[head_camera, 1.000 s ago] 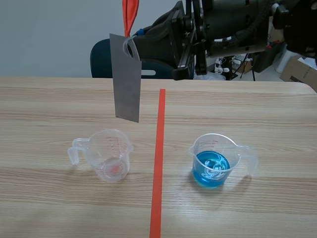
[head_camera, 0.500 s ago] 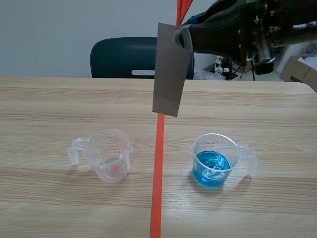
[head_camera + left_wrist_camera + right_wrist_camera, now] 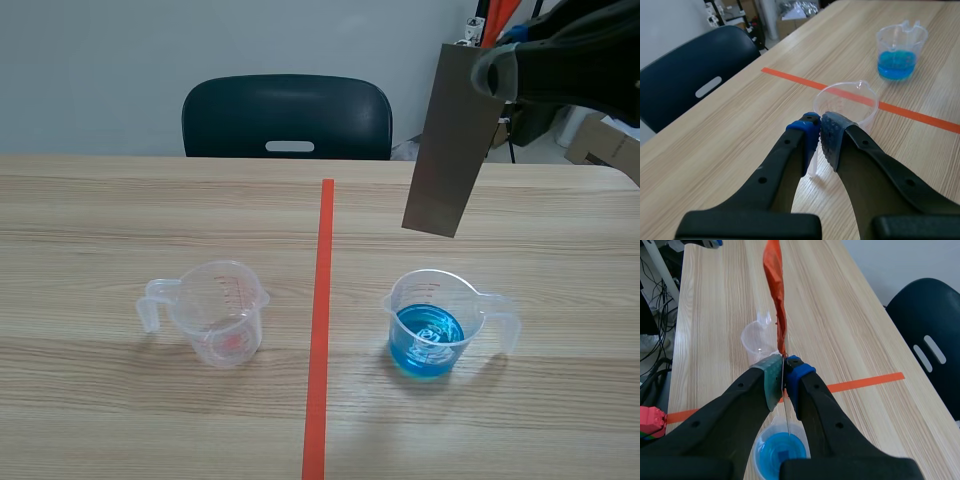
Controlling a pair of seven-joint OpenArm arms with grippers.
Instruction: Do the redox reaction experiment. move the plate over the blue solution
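A grey metal plate (image 3: 445,140) hangs tilted in the air above the cup of blue solution (image 3: 428,325), its lower edge clear of the rim. My right gripper (image 3: 490,70) is shut on the plate's top corner, where an orange ribbon (image 3: 776,300) is attached. In the right wrist view the plate (image 3: 786,415) shows edge-on between the pads of my right gripper (image 3: 784,370), with the blue cup (image 3: 780,452) below it. My left gripper (image 3: 817,135) is shut on nothing, just short of the empty clear cup (image 3: 847,102). The left arm is out of the scene view.
The empty clear measuring cup (image 3: 220,310) stands left of the orange-red tape line (image 3: 320,330), its handle pointing left. A dark blue chair (image 3: 288,115) sits behind the table's far edge. A cardboard box (image 3: 610,140) is at the far right.
The right arm has carried the plate to the right, from above the empty cup, across the tape line, to above the blue cup.
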